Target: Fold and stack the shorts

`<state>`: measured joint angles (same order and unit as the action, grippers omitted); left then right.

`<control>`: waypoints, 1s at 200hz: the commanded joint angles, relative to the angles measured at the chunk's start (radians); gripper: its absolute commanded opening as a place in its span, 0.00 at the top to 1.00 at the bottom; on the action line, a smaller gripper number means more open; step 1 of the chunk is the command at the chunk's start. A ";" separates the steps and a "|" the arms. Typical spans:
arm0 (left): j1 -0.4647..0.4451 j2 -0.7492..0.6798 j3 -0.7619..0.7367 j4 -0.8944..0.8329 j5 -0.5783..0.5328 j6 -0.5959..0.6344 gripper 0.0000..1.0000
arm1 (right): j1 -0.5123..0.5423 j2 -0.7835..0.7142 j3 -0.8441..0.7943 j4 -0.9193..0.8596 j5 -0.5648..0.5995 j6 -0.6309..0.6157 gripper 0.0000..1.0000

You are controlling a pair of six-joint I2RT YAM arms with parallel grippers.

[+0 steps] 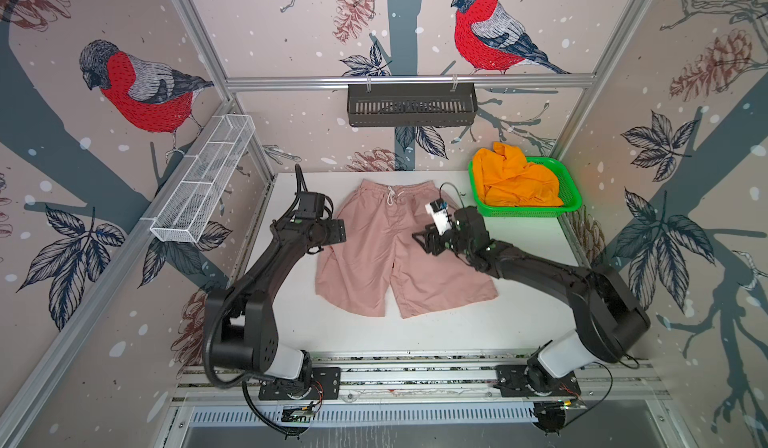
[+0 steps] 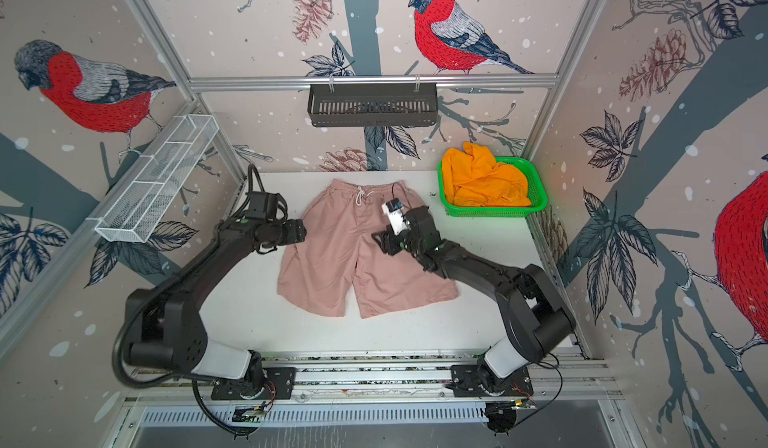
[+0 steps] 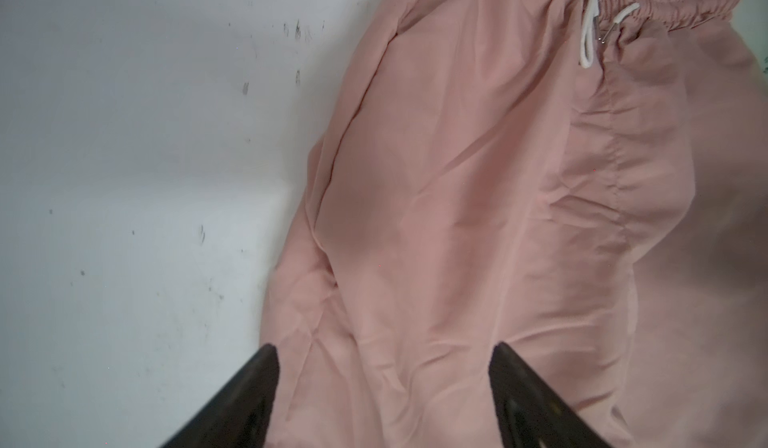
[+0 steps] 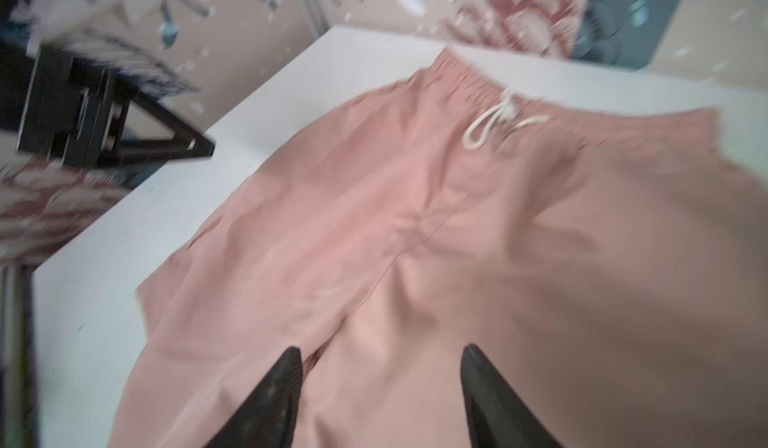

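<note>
Pink shorts (image 1: 399, 250) flat on table (image 1: 519, 321); L pincer (image 3: 384, 348) & R pincer (image 4: 382, 349) both wide, empty.

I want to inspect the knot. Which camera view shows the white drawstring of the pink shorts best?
The left wrist view: the drawstring is close and sharp there. The right wrist view shows it blurred; both top views show it small.
</note>
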<state>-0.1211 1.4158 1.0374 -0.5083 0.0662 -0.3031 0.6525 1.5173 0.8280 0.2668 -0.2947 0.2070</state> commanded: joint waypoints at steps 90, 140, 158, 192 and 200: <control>0.014 -0.329 -0.443 0.115 -0.082 -0.267 0.31 | 0.427 0.083 -0.102 0.071 0.135 0.134 0.35; 0.014 -0.248 -0.529 0.202 -0.101 -0.288 0.36 | 0.442 0.242 0.019 0.034 0.105 0.108 0.42; 0.014 -0.245 -0.542 0.223 -0.099 -0.282 0.58 | 0.444 0.262 0.017 0.051 0.080 0.116 0.53; 0.019 -0.239 -0.512 0.191 -0.075 -0.265 1.00 | 0.443 0.271 0.025 0.041 0.035 0.132 0.93; 0.020 -0.247 -0.503 0.180 -0.065 -0.265 1.00 | 0.443 0.266 0.025 0.040 0.027 0.136 0.98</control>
<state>-0.1051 1.1755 0.5049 -0.3244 -0.0055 -0.5709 1.0939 1.7893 0.8463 0.3035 -0.2226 0.3363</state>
